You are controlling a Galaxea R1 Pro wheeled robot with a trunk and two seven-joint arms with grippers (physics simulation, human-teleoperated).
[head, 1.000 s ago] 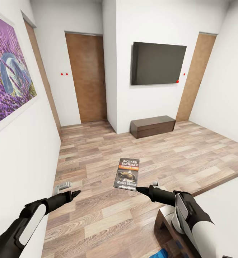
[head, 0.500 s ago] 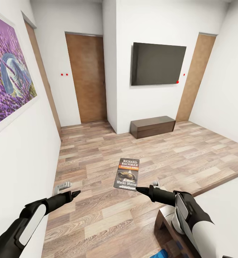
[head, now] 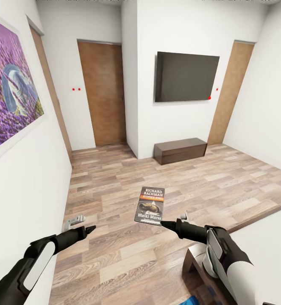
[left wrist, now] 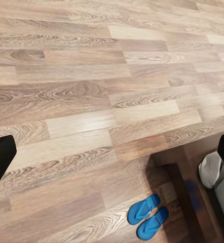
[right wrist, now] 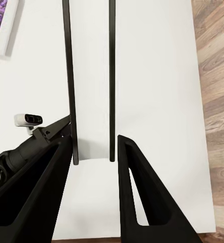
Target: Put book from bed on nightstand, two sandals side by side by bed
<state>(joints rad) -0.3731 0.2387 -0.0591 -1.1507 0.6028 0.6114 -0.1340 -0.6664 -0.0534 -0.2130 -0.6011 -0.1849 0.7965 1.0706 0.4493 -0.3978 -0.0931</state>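
Plank floor spreads ahead to a white wall bearing a dark TV, a low dark cabinet beneath it. The book is held cover-up above the planks, its long axis pointing away toward that wall, its near edge pinched in the right gripper. The left gripper holds nothing; its jaws stand wide apart. Both blue sandals lie side by side, touching, beside the bed's dark frame.
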